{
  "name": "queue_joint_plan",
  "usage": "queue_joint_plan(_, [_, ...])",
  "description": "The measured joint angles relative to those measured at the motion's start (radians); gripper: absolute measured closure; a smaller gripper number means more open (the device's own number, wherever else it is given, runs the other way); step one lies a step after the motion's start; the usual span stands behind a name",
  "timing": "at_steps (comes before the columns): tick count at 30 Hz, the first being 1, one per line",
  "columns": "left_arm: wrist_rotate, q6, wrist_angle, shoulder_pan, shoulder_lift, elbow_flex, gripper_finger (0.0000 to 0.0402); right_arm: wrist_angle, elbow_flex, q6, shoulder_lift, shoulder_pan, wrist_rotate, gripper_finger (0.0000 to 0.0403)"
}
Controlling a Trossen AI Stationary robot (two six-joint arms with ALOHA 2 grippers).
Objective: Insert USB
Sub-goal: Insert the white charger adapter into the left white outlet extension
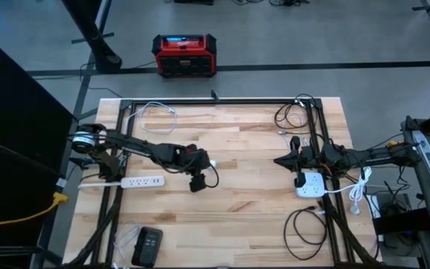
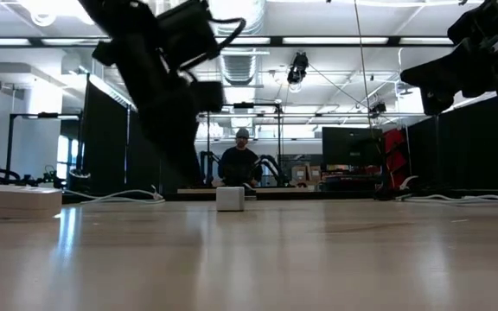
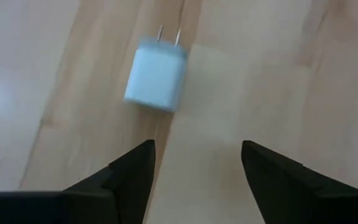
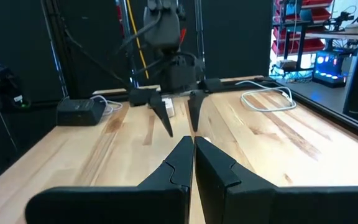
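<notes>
A small white USB wall plug (image 3: 156,78) lies on one flat side on the wooden table, its two metal prongs pointing away from my left arm. My left gripper (image 3: 197,158) hangs open above it, slanting down, fingertips short of the plug and touching nothing. Seen from above, the plug (image 1: 213,163) lies just beyond that gripper (image 1: 209,164) near the table's middle. From table height it shows as a white block (image 2: 230,198). My right gripper (image 4: 193,155) is shut and empty, held level at the table's right (image 1: 278,159).
A white power strip (image 1: 142,181) lies at the left by my left arm, another white one (image 1: 310,184) at the right. A white cable (image 1: 155,112) loops at the far left, black cables (image 1: 304,224) at the right, and a black device (image 1: 148,245) at the near left.
</notes>
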Motion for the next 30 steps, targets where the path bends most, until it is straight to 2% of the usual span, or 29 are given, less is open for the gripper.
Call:
queue_joint_plan(4, [-0.012, 0.009, 0.100, 0.000, -0.001, -0.067, 0.0165, 0.002, 0.000, 0.002, 0.001, 0.000, 0.000, 0.0403])
queue_joint_plan(10, [-0.108, 0.034, 0.299, 0.003, -0.001, -0.169, 0.0158, 0.004, 0.000, 0.004, 0.003, 0.000, 0.000, 0.0403])
queue_joint_plan(17, [-0.109, 0.103, 0.517, 0.030, 0.015, -0.236, 0.0161, 0.002, 0.000, 0.005, 0.004, 0.000, 0.000, 0.0403])
queue_joint_plan(22, [-0.109, 0.183, 0.537, 0.052, 0.049, -0.221, 0.0162, 0.003, 0.000, 0.006, 0.004, 0.000, 0.000, 0.0403])
queue_joint_plan(30, [-0.100, 0.186, 0.547, 0.064, 0.094, -0.201, 0.0162, 0.001, 0.000, 0.015, 0.005, 0.000, 0.000, 0.0403])
